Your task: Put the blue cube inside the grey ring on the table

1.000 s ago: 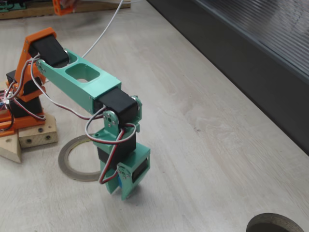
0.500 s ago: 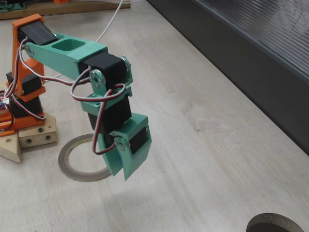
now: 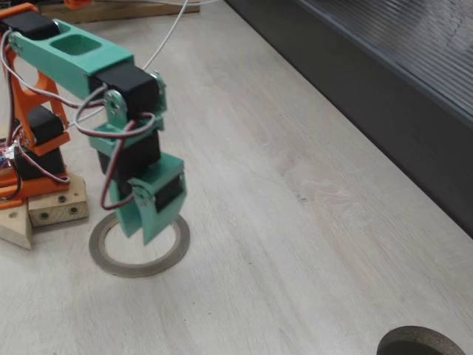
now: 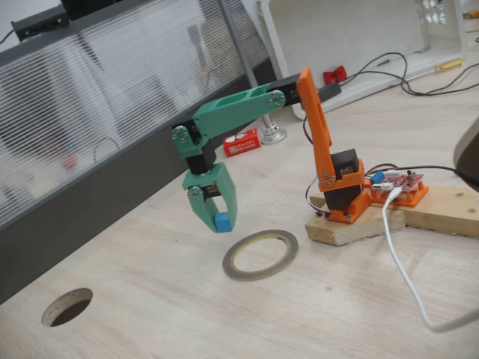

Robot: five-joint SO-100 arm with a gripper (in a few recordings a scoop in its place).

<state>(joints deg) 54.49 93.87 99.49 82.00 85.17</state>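
Tool [image 4: 218, 221] clamped on the blue cube [image 4: 222, 222], raised off the table [image 4: 150, 299], grey ring [image 4: 261, 254] just below and beside it

Bright-blue cube [image 4: 222, 222]; green pincer [image 4: 213, 221]; grey-brown ring [image 4: 260, 254] with a yellowish inner rim; pale whitewashed wood-grain table [image 3: 295, 222]; orange arm base [image 4: 340, 187].

A pale wood-grain worktop [image 3: 310, 222] with faint plank lines meets a dark grey ribbed wall panel [image 3: 414, 66]; a round hole [image 4: 67, 307] is cut into the surface near it.
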